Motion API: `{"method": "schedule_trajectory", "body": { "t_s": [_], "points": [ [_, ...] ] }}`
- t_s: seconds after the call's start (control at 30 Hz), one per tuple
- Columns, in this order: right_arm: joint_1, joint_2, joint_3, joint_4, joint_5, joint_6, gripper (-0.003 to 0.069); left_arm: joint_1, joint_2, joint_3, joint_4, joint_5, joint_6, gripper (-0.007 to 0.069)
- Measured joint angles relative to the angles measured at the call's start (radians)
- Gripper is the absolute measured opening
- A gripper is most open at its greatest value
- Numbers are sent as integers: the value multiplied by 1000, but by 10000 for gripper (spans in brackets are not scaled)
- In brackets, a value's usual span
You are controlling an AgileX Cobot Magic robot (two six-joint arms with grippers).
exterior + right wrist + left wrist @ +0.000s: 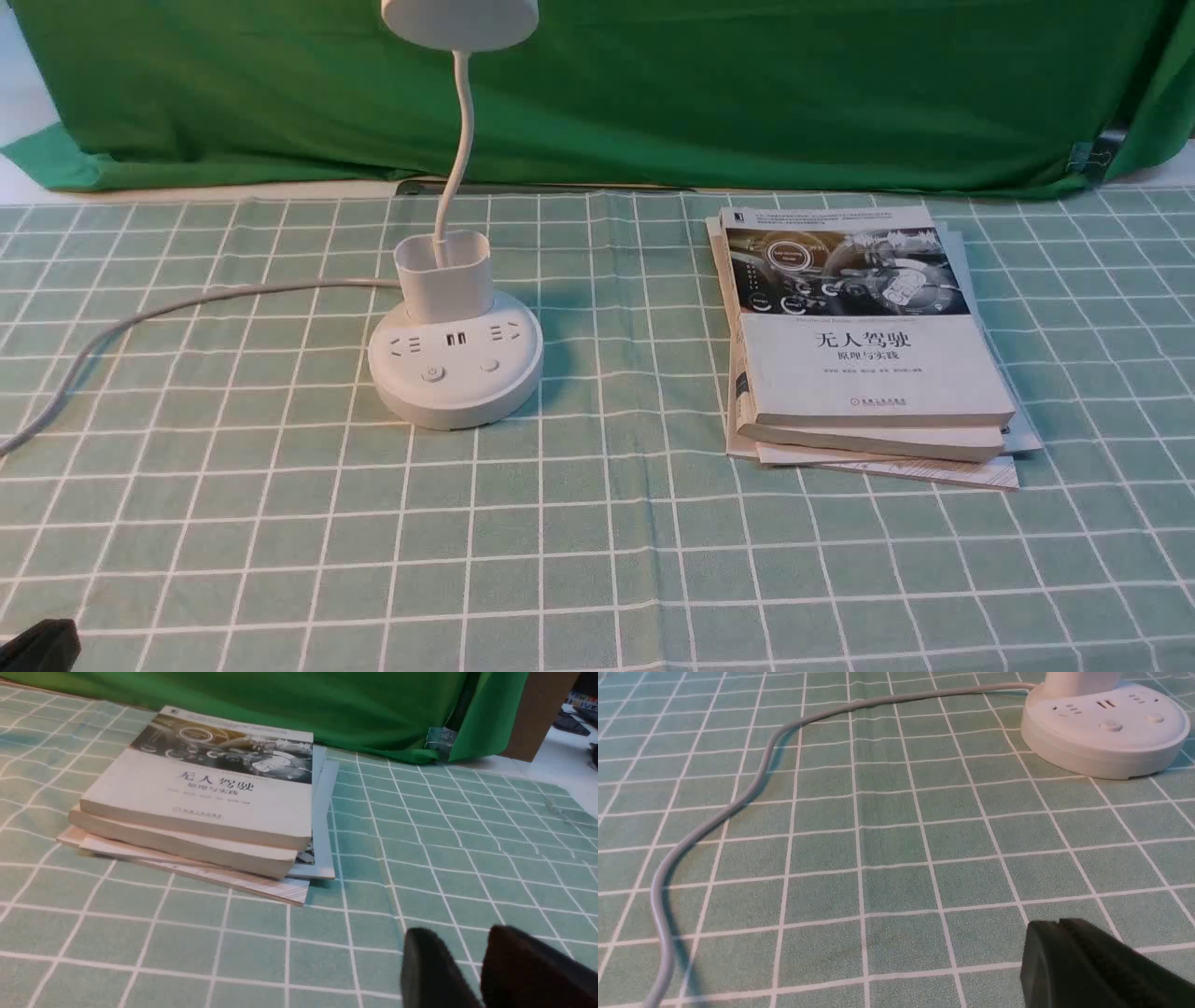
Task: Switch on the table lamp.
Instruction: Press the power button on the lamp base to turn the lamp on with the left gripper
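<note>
The white table lamp [456,366] stands left of the table's middle: a round puck base with sockets, USB ports and two buttons, a cup holder [443,275], a thin neck and a round head [460,21] cut off at the top edge. The head looks unlit. In the left wrist view the base [1106,730] lies far ahead of my left gripper [1057,924], whose black fingers are pressed together, shut on nothing, low over the cloth. A dark bit of that arm [37,646] shows at the front-left corner. My right gripper [465,935] stands open over bare cloth.
The lamp's grey cord [159,313] snakes from the base to the left edge; in the left wrist view the cord [738,805] curves across the cloth. A stack of books [864,345] lies to the right, seen also as books [201,807] ahead of my right gripper. Green cloth [653,84] hangs behind.
</note>
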Motion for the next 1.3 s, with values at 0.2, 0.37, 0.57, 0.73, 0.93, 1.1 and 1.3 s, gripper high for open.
{"method": "schedule_trajectory", "body": {
  "t_s": [0.2,0.37,0.57,0.73,0.93,1.1,1.3],
  "points": [
    [0,0,0,0,0,0,238,0,0,0,0,0,0,21],
    [0,0,0,0,0,0,238,0,0,0,0,0,0,21],
    [0,0,0,0,0,0,238,0,0,0,0,0,0,21],
    [0,0,0,0,0,0,238,0,0,0,0,0,0,21],
    [0,0,0,0,0,0,238,0,0,0,49,0,63,21],
    [0,0,0,0,0,0,238,0,0,0,51,-67,86,21],
    [0,0,0,0,0,0,238,0,0,0,53,-369,89,21]
  ]
}}
